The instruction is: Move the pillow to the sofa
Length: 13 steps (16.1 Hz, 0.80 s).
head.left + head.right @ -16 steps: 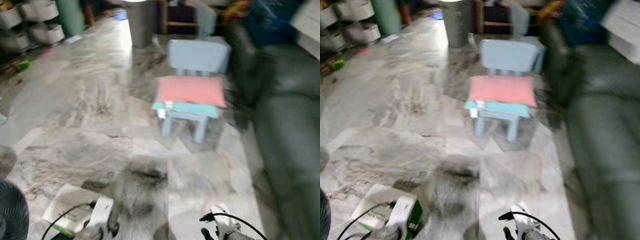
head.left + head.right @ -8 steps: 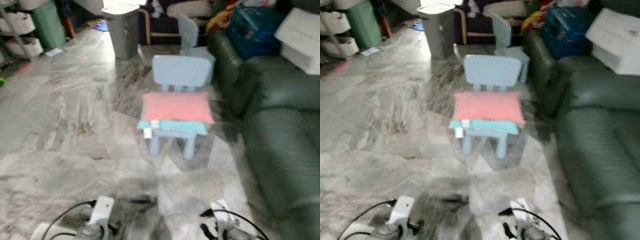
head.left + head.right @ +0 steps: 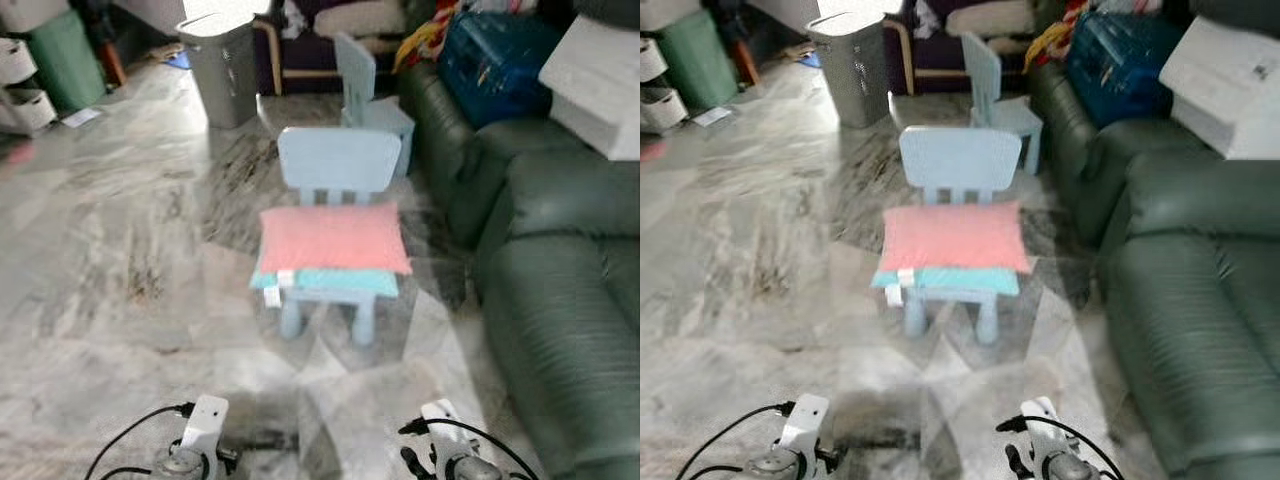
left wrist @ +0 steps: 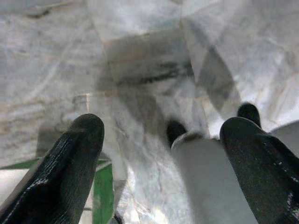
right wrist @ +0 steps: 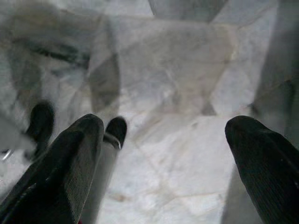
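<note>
Salmon-pink rectangular fabric pillow (image 3: 334,238) lying flat on the seat of a small pale-blue plastic child's chair (image 3: 336,170), stacked on a teal cushion (image 3: 330,281) whose edge is showing beneath it and whose white tag is hanging off the front left corner. Long axis of the pillow running left to right across the head views, broad front edge facing the robot.

Pillow sitting straight ahead and well apart from both hands, centred roughly between them, so neither arm judged clearly nearer. Left hand (image 4: 159,163) hanging low over the grey marble floor (image 3: 120,250), black fingers (image 4: 70,163) spread wide apart and gripping nothing. Right hand (image 5: 163,163) likewise hanging over the floor, fingers (image 5: 70,158) spread apart and empty.

Dark green leather sofa (image 3: 570,290) standing to the right of the chair, just beside it, its seat running away along the right edge of the scene. Destination therefore lying to the right of the pillow, favouring a short rightward carry once the gap ahead is closed.
</note>
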Tool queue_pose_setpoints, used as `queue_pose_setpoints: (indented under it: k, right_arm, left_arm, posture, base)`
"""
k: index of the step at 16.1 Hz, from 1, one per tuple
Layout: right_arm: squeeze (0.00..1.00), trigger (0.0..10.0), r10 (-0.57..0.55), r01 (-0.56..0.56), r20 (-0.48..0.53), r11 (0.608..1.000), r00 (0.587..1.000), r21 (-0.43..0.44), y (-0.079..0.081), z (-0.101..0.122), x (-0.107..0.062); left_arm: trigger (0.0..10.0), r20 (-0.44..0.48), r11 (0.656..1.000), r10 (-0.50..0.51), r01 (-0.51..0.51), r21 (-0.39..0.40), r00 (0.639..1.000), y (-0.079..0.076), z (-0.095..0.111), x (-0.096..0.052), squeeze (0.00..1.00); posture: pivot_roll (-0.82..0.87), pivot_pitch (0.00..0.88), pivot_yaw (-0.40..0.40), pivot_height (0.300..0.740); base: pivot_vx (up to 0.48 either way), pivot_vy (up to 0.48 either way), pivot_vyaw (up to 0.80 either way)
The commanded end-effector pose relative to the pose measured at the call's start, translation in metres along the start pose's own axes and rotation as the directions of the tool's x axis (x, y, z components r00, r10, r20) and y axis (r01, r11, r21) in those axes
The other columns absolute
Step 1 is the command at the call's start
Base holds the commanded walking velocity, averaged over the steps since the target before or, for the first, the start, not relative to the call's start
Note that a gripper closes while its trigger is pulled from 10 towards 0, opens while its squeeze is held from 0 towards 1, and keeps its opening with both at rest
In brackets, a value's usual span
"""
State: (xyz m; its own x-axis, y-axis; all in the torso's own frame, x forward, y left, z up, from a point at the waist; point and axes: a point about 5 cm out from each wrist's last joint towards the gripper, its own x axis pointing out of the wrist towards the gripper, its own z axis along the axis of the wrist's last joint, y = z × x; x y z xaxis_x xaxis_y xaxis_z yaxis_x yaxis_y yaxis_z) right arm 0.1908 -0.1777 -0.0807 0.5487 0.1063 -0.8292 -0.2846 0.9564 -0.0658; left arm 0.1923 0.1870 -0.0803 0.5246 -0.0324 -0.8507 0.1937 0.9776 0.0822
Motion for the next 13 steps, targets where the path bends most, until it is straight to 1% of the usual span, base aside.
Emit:
queue_pose_setpoints:
  k: [1, 13]
  right_arm:
    - [0.00, 10.0, 0.024, -0.025, 0.008, 1.000, 1.000, 0.010, 0.0104, 0.0024, 0.0019]
    - [0.00, 10.0, 0.027, -0.027, 0.008, 0.999, 1.000, 0.017, 0.0110, 0.0023, 0.0019]
  left_arm:
    - [10.0, -0.017, 1.000, 0.025, -0.025, -0.001, 1.000, 0.0100, -0.0055, -0.0020, 0.00]
    - [10.0, -0.023, 1.000, 0.025, -0.025, -0.003, 0.999, 0.0103, -0.0067, -0.0021, 0.00]
  posture:
    - [-0.08, 0.081, 0.014, 0.740]
    - [-0.08, 0.083, 0.017, 0.740]
  base:
    - [0.472, 0.000, 0.00]
    - [0.471, 0.000, 0.00]
